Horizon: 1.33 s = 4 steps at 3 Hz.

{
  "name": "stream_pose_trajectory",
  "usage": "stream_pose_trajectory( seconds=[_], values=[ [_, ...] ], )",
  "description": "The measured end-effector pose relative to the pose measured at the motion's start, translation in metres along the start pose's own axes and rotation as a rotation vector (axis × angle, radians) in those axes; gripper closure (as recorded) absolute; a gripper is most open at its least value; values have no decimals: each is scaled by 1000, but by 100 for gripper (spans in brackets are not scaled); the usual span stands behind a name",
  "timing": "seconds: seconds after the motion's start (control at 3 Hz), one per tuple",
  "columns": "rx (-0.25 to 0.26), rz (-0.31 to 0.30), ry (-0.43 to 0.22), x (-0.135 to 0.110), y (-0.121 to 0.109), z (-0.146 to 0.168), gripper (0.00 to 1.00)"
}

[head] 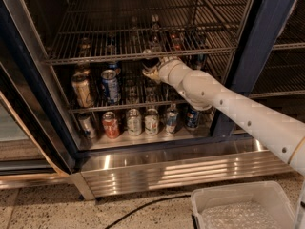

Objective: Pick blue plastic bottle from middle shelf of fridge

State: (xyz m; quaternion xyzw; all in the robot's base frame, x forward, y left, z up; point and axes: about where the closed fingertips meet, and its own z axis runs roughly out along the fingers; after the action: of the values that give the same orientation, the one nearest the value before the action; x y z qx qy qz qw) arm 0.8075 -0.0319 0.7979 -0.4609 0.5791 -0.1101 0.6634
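You are looking into the fridge [259,56], with its dark blue frame upright on the right and a ribbed steel base panel [181,168] running along the bottom. Your arm reaches in from the right. The gripper [151,70] sits under the upper wire rack [95,56] and above the middle shelf [119,107], near the centre. You cannot tell how its jaws stand.

The blue plastic bottle [149,62] shows only as a dark shape right at the gripper's tip, and whether it is held is unclear. To the left on the same shelf stand a tan can [82,89] and a blue-and-silver can [110,86], both apart from the gripper. A row of cans [143,122] lines the steel floor below.

Outside the fridge, the speckled stone ground [38,209] has a black cable [143,206] lying across it. A white plastic bin [238,194] sits at the lower right.
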Motion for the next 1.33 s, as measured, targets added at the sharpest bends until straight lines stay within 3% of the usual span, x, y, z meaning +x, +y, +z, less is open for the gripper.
stream_pose_trajectory(
  seconds=[0.67,1.33],
  values=[
    [51,-57,23,7,1,-4,100],
    [56,-70,1,1,3,-6,100]
  ],
)
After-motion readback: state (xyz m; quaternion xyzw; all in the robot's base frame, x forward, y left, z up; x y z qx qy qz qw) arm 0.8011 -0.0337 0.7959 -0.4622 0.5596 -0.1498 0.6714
